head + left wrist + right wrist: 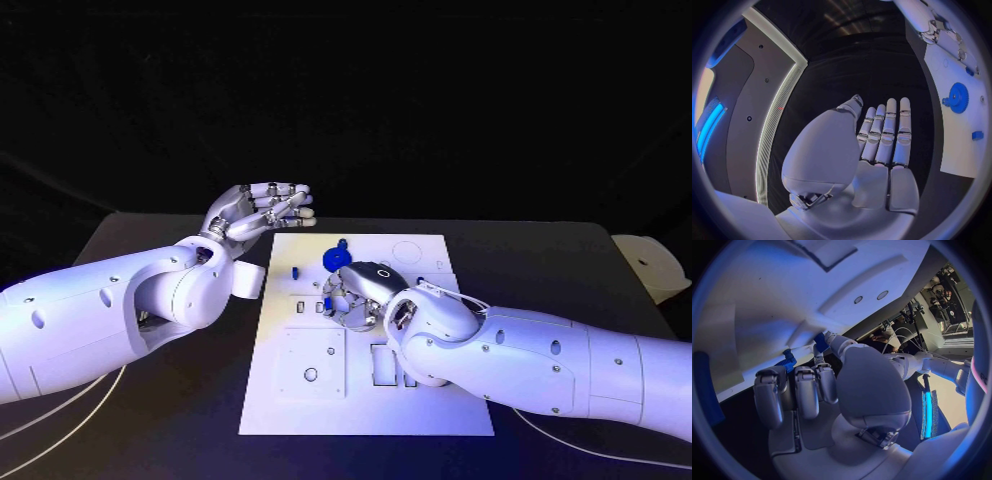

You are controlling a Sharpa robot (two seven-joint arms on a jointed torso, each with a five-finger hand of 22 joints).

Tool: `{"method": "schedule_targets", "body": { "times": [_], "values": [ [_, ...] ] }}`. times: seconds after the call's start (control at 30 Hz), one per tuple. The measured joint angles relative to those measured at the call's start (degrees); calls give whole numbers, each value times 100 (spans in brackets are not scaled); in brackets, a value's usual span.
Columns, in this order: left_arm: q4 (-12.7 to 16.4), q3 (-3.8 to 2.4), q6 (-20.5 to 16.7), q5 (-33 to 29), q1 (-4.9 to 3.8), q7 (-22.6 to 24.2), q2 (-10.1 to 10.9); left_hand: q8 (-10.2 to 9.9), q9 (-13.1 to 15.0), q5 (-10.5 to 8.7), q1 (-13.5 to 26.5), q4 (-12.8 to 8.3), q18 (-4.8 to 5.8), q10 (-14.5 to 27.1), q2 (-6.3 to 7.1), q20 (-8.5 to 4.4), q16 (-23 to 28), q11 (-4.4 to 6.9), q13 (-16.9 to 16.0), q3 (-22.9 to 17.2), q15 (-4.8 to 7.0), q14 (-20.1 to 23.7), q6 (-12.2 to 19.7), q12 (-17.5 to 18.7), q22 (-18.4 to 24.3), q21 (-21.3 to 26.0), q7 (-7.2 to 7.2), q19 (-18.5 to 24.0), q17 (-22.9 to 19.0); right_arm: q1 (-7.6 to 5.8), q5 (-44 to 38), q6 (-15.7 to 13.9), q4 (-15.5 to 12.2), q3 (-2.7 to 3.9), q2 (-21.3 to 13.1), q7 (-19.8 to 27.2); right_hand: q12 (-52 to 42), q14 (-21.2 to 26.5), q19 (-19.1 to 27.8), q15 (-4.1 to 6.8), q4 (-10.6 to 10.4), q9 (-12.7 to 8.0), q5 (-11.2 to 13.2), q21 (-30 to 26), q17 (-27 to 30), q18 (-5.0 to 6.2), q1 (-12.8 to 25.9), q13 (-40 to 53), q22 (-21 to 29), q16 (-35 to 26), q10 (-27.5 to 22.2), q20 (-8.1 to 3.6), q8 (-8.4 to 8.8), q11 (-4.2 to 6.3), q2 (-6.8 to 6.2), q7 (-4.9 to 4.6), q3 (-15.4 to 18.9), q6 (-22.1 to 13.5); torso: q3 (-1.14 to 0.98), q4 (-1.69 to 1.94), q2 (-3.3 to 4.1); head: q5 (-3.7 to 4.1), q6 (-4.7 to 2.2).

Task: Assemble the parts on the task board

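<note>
- The right hand (364, 295) is the one that matters here — it's down over the middle of the task board (310, 405), fingers curled toward the surface.
- Up close from its wrist, the fingertips (821, 342) seem to be nipping a small blue part (787, 360) some way above the board. Looks like a pinch to me, though the piece is mostly buried behind the fingers, so I can't tell its shape or which way its long axis runs.
- The blue gear (336, 259) sits on the board just past the right hand, on the far side of it, close but not touching as far as I can see. There's also a smaller blue piece (293, 270) next to it, toward the left arm.
- The left hand (260, 212) is hanging off the board's far left corner, tilted downward, fingers slightly curled and side by side, holding nothing. From its wrist the gear (957, 97) lies well off to the side of it.
- So the right hand is clearly nearer everything — my guess is the next move is to lower the part straight down and press or seat it, and the risk is the part tilting in that tight pinch.
</note>
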State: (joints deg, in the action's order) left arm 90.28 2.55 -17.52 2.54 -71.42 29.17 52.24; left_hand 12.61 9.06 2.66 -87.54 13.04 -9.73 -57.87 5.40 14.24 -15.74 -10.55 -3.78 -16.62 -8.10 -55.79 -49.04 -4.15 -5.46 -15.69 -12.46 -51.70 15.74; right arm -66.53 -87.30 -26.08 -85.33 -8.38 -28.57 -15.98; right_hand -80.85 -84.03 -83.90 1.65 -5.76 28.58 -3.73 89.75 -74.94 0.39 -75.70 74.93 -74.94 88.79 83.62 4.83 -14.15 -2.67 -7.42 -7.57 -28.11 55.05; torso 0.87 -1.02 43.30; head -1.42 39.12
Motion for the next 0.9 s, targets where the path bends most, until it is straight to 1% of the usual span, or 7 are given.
{"method": "schedule_targets", "body": {
  "times": [0.47,0.9],
  "values": [
    [0,0,0,-1,0,-1,8,0,0,0,0,0,0,0,0,0,0,0,0,0,0,0,0,0,0,0,0,0,-1,-1,-31,66,-3,1,-27,-12,0,0,0,0,0,-13,1,0,1,0,0,-1,1,0,0,0,31,0,0,-8,0,-12,-4,-3,1,16,32],
    [0,0,0,-1,0,-2,12,0,0,0,0,0,0,0,0,0,0,0,0,0,0,0,0,0,-1,0,0,0,-1,3,-48,88,0,-4,-27,-23,0,0,0,0,0,-7,8,0,2,0,0,-2,2,0,-21,0,47,-21,0,-11,0,-32,-4,-3,1,26,31]
  ]
}}
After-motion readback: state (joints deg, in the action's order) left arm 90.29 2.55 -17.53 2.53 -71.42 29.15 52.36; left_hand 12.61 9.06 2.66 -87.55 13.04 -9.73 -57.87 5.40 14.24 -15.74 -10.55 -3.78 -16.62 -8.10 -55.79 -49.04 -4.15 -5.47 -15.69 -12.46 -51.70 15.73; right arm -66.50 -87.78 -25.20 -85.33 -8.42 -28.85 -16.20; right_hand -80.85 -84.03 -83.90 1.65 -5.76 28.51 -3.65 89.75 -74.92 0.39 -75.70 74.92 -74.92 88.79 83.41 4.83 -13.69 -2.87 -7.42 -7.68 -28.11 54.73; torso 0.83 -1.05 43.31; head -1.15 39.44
